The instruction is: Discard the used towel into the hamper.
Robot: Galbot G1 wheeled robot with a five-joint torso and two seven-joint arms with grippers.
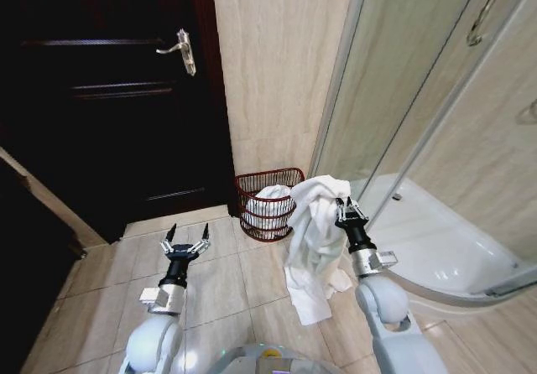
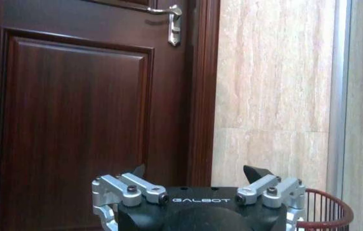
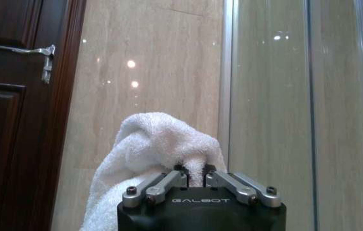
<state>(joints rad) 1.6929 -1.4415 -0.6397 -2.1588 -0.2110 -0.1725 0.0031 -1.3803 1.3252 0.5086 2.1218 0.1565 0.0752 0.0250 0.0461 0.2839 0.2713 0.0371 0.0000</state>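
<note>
— Any writing?
— "GALBOT" on both pincer bodies.
— The towel [image 1: 315,244]?
— White, hanging, clenched in the right pincer [image 1: 343,207] beside the hamper [image 1: 268,204] at the wall. Left pincer [image 1: 185,242] spread, idle.

"GALBOT" on both gripper bodies [image 2: 197,211]

The head camera looks forward and down from above both arms, onto a tiled floor [image 1: 222,286], a dark door [image 1: 109,97], a beige wall [image 1: 277,64] and a glass shower enclosure [image 1: 419,97]. Each wrist camera sits just behind its own gripper — left gripper [image 2: 200,172], right gripper [image 3: 194,168] — close up, facing level toward the wall. All three views share the door handle [image 1: 183,50]; the head and left wrist views also share the hamper [image 1: 268,204].
</note>
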